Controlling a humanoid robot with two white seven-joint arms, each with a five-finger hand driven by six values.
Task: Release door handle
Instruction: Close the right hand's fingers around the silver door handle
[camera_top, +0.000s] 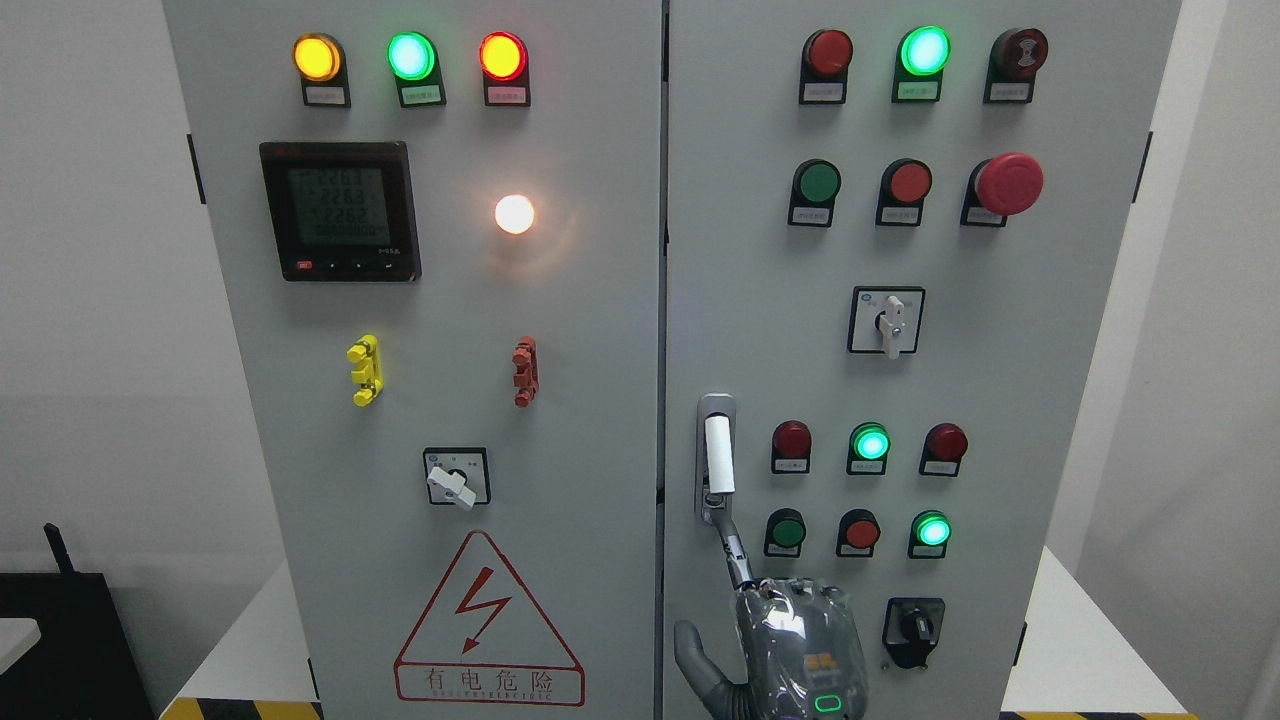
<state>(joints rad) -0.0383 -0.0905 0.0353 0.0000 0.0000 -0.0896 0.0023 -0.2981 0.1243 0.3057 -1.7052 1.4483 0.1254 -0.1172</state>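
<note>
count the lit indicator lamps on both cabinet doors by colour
green lamps: 4
yellow lamp: 1
red lamp: 1
white lamp: 1
total: 7

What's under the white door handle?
Right under the white door handle, a finger of the robot hand reaches up to its lower end. The hand covers part of the grey door below, so anything there is hidden.
</note>
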